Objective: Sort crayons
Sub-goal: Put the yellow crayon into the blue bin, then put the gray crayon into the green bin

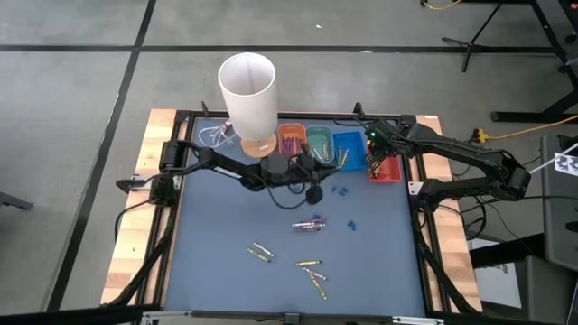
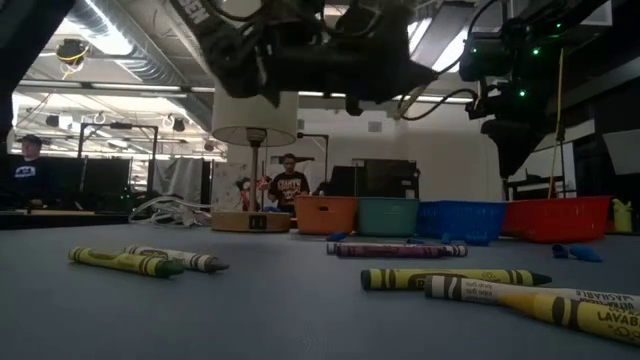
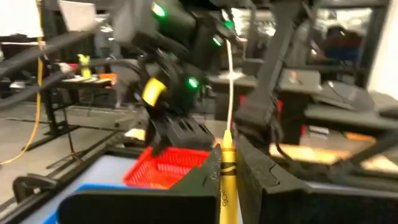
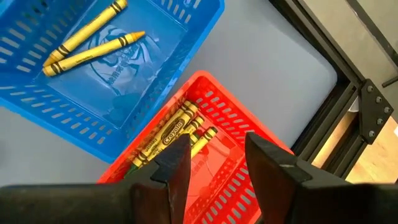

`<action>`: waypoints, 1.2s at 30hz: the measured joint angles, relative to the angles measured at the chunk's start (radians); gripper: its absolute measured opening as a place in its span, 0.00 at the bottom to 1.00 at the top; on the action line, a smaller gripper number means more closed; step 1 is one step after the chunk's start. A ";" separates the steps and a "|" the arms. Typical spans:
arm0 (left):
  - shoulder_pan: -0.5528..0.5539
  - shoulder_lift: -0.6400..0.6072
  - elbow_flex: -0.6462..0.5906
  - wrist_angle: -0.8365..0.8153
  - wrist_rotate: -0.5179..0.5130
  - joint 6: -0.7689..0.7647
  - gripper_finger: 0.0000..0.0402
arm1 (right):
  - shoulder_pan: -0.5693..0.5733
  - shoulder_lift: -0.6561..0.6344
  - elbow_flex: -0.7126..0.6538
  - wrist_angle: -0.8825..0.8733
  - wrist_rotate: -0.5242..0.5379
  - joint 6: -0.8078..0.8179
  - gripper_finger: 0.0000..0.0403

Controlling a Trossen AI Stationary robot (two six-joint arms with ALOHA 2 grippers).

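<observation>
Two grippers over the basket row, one holding a yellow crayon

Four small baskets stand in a row along the tabletop's (image 1: 235, 271) far edge: orange (image 1: 291, 139), green (image 1: 319, 140), blue basket (image 1: 349, 149) and red basket (image 1: 386, 169). The left gripper (image 1: 312, 164) hangs over the middle of that row, clenched on a yellow crayon (image 3: 226, 174) that stands up between its fingers in the left wrist view. The right gripper (image 4: 214, 163) hovers above the red basket with its fingers spread and nothing between them. Several yellow crayons (image 4: 169, 137) lie inside the red basket, and two more (image 4: 87, 38) lie in the blue basket beside it. Loose crayons remain on the tabletop: a purple one (image 1: 309, 225) near the middle, with small blue bits (image 1: 340, 191) close by, a pair (image 1: 261, 252) towards the near left, and more yellow ones (image 1: 312, 272) near the near edge. A tall white cylinder (image 1: 248, 99) stands on a wooden disc at the far edge, left of the baskets.
</observation>
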 joint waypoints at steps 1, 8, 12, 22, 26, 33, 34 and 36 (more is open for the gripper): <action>0.006 0.010 0.025 -0.006 -0.011 -0.014 0.03 | 0.000 0.000 0.000 0.000 0.000 -0.003 0.38; 0.026 0.146 0.232 -0.078 -0.100 -0.129 0.03 | 0.000 -0.027 0.025 -0.053 0.010 -0.091 0.38; 0.032 0.253 0.360 -0.089 -0.132 -0.148 0.03 | 0.000 -0.050 0.091 -0.107 0.010 -0.103 0.38; 0.096 0.435 0.586 -0.131 -0.212 -0.152 0.03 | 0.000 -0.110 0.191 -0.104 0.008 -0.104 0.38; 0.127 0.441 0.597 -0.147 -0.192 -0.215 0.03 | 0.000 -0.113 0.193 -0.104 -0.001 -0.104 0.38; 0.146 0.442 0.597 -0.156 -0.177 -0.258 0.17 | 0.000 -0.113 0.193 -0.104 -0.135 -0.103 0.38; 0.146 0.442 0.597 -0.157 -0.177 -0.258 0.19 | 0.000 -0.113 0.193 -0.104 -0.167 -0.103 0.38; 0.146 0.442 0.597 -0.157 -0.176 -0.258 0.24 | 0.000 -0.113 0.193 -0.104 -0.223 -0.103 0.38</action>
